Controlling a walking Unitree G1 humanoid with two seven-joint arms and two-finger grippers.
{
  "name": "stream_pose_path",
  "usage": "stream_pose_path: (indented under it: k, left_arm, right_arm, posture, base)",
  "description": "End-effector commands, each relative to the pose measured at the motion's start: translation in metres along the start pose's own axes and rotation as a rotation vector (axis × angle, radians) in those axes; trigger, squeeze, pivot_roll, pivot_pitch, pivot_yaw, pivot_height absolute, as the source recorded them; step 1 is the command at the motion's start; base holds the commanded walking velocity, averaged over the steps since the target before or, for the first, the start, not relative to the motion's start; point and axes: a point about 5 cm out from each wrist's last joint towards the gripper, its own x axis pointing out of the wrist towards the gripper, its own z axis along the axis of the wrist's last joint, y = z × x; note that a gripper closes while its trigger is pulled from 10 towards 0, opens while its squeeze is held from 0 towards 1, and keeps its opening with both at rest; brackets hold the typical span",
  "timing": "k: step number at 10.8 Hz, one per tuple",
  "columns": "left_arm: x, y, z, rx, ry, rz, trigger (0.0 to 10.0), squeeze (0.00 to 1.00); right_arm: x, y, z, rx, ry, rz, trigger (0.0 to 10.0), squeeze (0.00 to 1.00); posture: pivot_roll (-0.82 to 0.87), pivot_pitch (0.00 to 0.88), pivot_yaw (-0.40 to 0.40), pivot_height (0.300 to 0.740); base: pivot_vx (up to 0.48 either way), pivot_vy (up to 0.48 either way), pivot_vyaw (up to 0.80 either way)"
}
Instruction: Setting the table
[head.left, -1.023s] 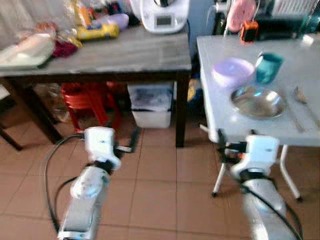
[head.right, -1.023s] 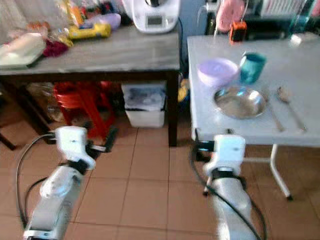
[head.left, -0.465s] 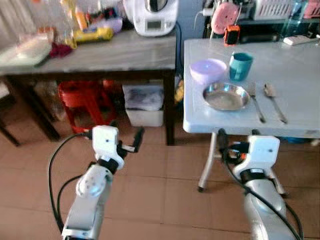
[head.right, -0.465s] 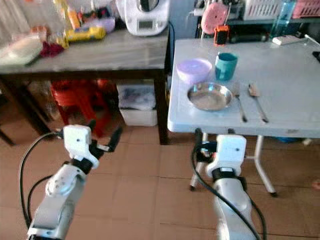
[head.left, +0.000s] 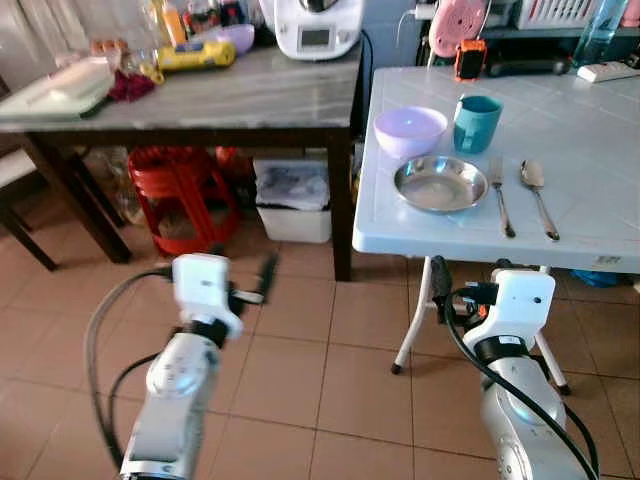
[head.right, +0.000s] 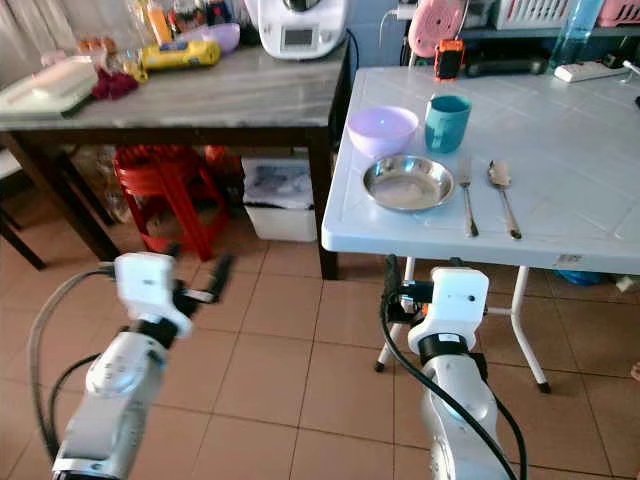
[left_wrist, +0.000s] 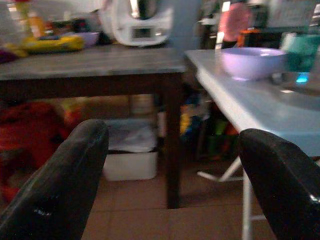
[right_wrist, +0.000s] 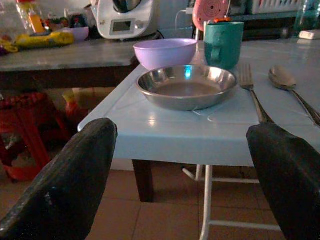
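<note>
**Farther from the set table**

Your view has swung since a moment ago; the white table (head.left: 600, 215) now sits a little farther away. Your left gripper (head.left: 262, 280) hovers spread over the floor. Bowl (head.left: 410, 130), plate (head.left: 440, 184), cup (head.left: 477, 122), fork (head.left: 499, 190), spoon (head.left: 535, 190) lie together. Your right gripper (right_wrist: 185, 195) is spread below the table's edge.

The round dish (head.right: 407, 184) near the left edge of the white table (head.right: 590, 150) is bright metal, polished, with reflections. The fork (head.right: 467, 192) and spoon (head.right: 502, 190) beside it look like the same shiny metal. The lilac bowl (head.right: 381, 129) and the teal cup (head.right: 446, 122) seem smooth plastic with a soft gloss. The table top is smooth and a little shiny. The other table (head.right: 220, 95) has a matt grey top on dark legs. The floor tiles (head.right: 290, 380) are matt terracotta.
</note>
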Motion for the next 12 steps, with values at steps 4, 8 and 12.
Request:
stream_pose_path:
  k: [4,8,12]
  left_arm:
    - [-0.039,0.037,-0.028,0.088,0.097,0.130,10.0,0.00]
    - [-0.060,0.045,-0.026,0.098,0.104,0.159,10.0,0.00]
    - [-0.045,0.026,-0.017,0.051,0.064,0.086,10.0,0.00]
  right_arm:
    - [-0.022,-0.009,-0.024,-0.112,0.065,0.030,10.0,0.00]
    - [-0.039,-0.022,-0.020,-0.115,0.074,-0.004,10.0,0.00]
    - [-0.034,-0.016,-0.001,-0.123,0.000,0.023,10.0,0.00]
  posture:
    - [-0.05,0.076,0.055,0.740]
    - [-0.05,0.082,0.043,0.740]
    - [-0.07,0.074,0.043,0.740]
  base:
    - [0.000,0.000,0.00]
    - [0.000,0.000,0.00]
    - [0.000,0.000,-0.20]
